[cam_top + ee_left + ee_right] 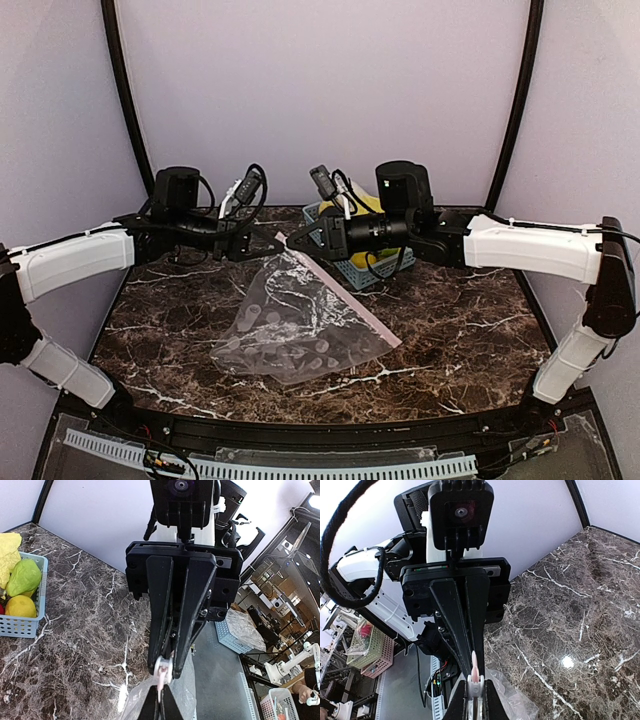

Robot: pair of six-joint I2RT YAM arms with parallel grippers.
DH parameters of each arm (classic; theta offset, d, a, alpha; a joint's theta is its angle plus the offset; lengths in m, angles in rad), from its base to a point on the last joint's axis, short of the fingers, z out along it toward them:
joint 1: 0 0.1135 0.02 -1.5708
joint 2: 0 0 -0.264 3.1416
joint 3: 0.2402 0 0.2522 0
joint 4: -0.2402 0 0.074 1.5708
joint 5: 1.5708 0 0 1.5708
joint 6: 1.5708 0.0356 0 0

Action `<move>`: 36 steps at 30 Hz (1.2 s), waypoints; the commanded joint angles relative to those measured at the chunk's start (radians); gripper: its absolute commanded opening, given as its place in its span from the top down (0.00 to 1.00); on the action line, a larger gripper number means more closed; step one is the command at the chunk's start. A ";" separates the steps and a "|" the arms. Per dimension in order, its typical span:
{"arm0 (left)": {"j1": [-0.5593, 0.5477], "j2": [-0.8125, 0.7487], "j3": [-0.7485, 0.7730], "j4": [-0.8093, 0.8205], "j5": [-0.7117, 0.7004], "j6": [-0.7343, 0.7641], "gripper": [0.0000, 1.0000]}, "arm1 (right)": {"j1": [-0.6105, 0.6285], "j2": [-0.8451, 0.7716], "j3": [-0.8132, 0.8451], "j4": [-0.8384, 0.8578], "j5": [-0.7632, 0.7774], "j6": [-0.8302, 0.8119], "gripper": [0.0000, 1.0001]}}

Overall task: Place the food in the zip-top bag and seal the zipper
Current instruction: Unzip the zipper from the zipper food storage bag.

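The clear dotted zip-top bag (295, 325) hangs from its raised top corner, with its lower part lying on the marble table. Its pink zipper (350, 300) runs down the right edge. Both grippers meet at that corner. My right gripper is shut on the zipper's white slider (164, 669). My left gripper is shut on the pink strip's end (474, 660), just beside the slider (475, 686). The food stays in the blue basket: a yellow cabbage (7, 550), a green fruit (22, 577) and a yellow fruit (20, 606).
The light blue basket (375, 270) (25, 626) stands at the back of the table, behind and under my right arm. Black curved frame posts rise at both back corners. A white cable tray (300, 468) runs along the near edge.
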 commanded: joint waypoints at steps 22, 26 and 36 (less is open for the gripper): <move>0.058 -0.073 -0.006 -0.011 -0.082 0.040 0.99 | 0.005 0.016 -0.026 -0.028 0.011 -0.005 1.00; 0.063 -0.074 -0.006 -0.018 -0.098 0.043 0.99 | 0.005 0.015 -0.026 -0.029 0.013 -0.005 1.00; 0.077 -0.086 -0.007 -0.022 -0.123 0.048 0.99 | 0.004 0.013 -0.030 -0.028 0.019 -0.005 1.00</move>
